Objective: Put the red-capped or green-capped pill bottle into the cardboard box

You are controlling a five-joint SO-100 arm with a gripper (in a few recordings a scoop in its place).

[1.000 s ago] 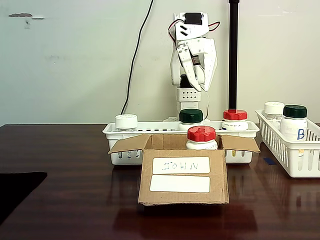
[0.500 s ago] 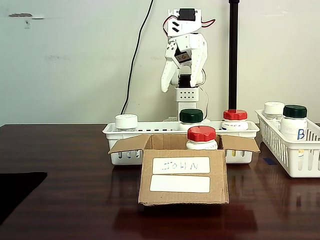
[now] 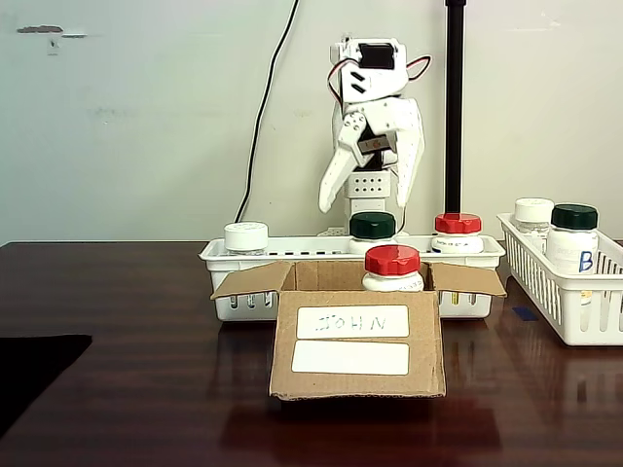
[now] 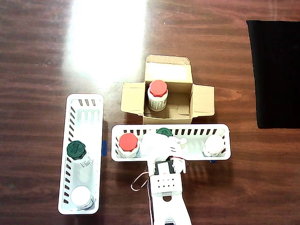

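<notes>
Hanging with jaws parted and empty, our gripper (image 3: 370, 199) points down above the green-capped bottle (image 3: 372, 230), which stands upright in the white basket (image 3: 226, 259) (a red-capped bottle (image 3: 458, 232) stands beside it). We judge the cardboard box (image 3: 356, 350) just in front, flaps open; another red-capped bottle (image 4: 157, 95) occupies it, leaving room alongside.
</notes>
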